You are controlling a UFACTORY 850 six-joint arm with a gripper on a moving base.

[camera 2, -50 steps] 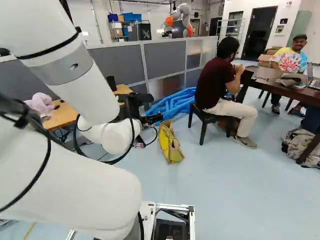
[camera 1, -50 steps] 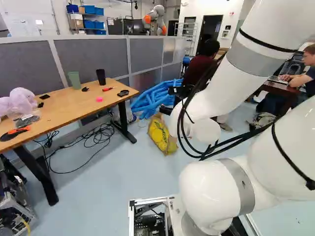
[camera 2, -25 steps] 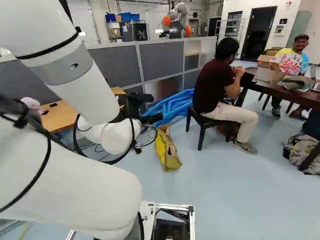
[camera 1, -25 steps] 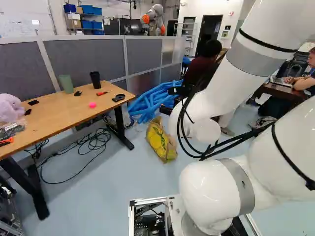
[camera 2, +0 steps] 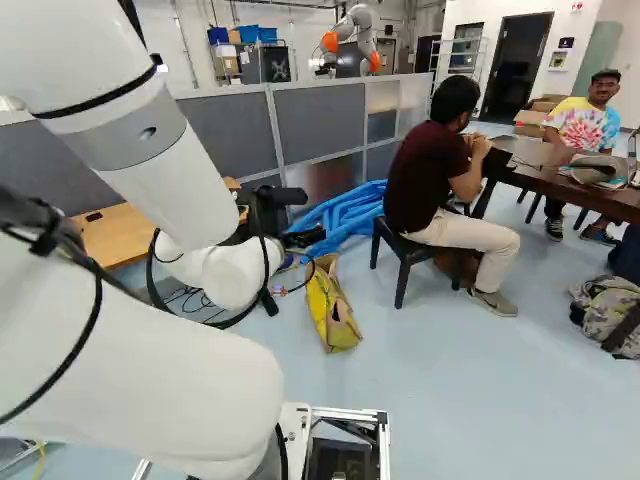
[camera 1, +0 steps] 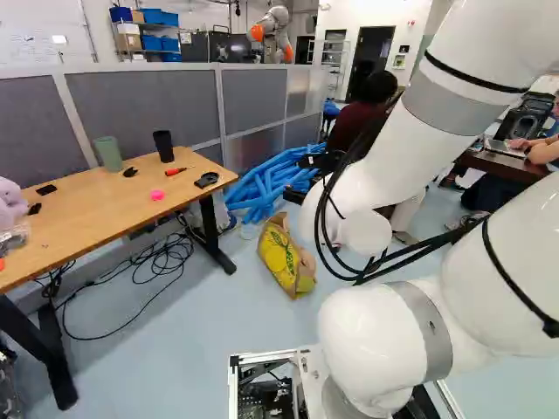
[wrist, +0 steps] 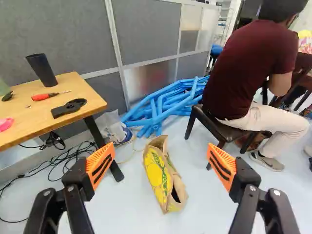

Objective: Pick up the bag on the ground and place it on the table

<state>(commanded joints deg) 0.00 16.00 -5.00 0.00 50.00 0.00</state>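
I see bag point(wrist: 158, 178) yellow, green print, tan edges. Table point(camera 1: 96, 214) left: orange-tan top, black legs. On it green cup point(camera 1: 108, 154), black cup point(camera 1: 163, 146), hot-pink blob point(camera 1: 157, 195). Tubes point(wrist: 168, 105) at far side solid blue. Partition point(camera 1: 144, 109): grey panels, paler frame. Backpack point(camera 2: 605, 308) right: mottled grey-tan. Floor point(camera 1: 201, 323) pale blue. My arm point(camera 1: 402, 157) white, grey bands; finger pads point(wrist: 104, 155) orange, black stripes.

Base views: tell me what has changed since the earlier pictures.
The base has moved ahead, so the bag and table now look nearer. Nothing shows as taken hold of or let go; the jaws stand open. The arm has kept its pose above its joint, and the bag still lies on the floor.
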